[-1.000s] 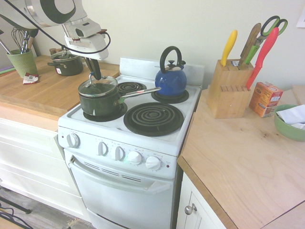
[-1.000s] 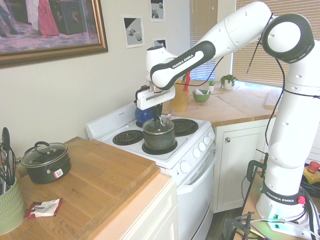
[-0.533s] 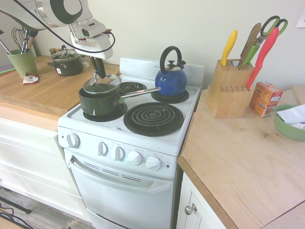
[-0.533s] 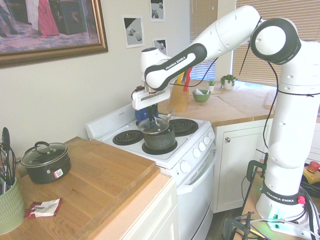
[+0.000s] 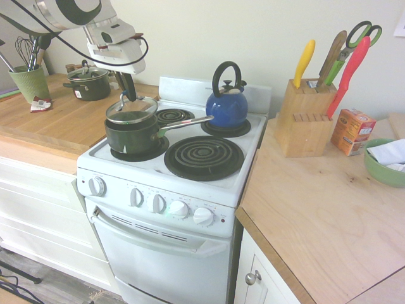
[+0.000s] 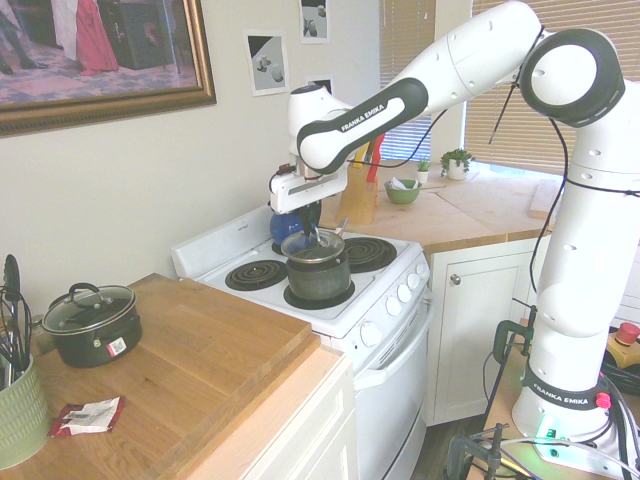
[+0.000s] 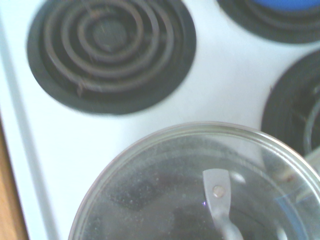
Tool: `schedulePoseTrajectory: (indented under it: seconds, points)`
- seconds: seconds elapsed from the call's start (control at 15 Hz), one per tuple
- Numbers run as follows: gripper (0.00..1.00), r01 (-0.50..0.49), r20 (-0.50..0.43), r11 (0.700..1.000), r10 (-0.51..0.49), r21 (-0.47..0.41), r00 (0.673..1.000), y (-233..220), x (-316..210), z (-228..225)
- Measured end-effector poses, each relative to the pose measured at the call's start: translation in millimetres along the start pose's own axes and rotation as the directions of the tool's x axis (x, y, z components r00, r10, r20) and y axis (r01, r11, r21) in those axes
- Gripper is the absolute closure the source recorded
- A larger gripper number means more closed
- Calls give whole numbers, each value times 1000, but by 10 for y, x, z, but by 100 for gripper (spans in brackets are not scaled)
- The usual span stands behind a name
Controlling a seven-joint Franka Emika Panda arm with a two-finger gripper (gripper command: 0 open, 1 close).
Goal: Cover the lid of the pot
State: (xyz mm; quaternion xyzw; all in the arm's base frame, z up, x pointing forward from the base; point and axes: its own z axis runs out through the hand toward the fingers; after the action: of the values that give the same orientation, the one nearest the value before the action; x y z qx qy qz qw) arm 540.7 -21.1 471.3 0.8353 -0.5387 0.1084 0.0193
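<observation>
I am viewing the gripper [image 5: 128, 96] pointing steeply down over the stove [image 5: 253, 142]; its fingers are clenching the small metal loop handle of the lid [image 5: 131, 109]; the lid is hanging tilted directly under the hand, its rim raised on the side toward the back burner [image 5: 173, 116] and sitting close to, perhaps touching, the rim of the pot [image 5: 133, 134] on the side toward the wooden counter [image 5: 57, 123]; I cannot tell for certain whether the low edge is making contact.

The pot is standing straight below the hand on a front burner; its long silver handle is reaching away from the hand toward the blue kettle [image 5: 226, 104], the tip ending just short of it.

In the wrist view the lid [image 7: 200, 190] is filling the lower part of the picture; its metal rim is lying clear of the empty coil [image 7: 110, 50], with bare white stove top between them.

Open room: the large front burner [image 5: 204, 157] beside the pot is lying free; the counter on the hand's far side is offering wide free wood; the small dark two-handled pot [image 5: 88, 83] is sitting well apart behind the hand; the knife block [image 5: 305, 117] is standing well apart beyond the kettle.
</observation>
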Motion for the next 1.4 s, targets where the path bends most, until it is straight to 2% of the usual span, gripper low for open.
schedulePoseTrajectory:
  seconds: [0.4, 1.07, 1.4]
  points:
    - [100, 28, -6, 1000, -28, -2, 1000, 19, -114, 155]
    - [100, 7, -33, 998, -6, 57, 999, -91, -31, -89]
    - [100, 6, -22, 1000, -6, 21, 1000, -100, 6, 129]
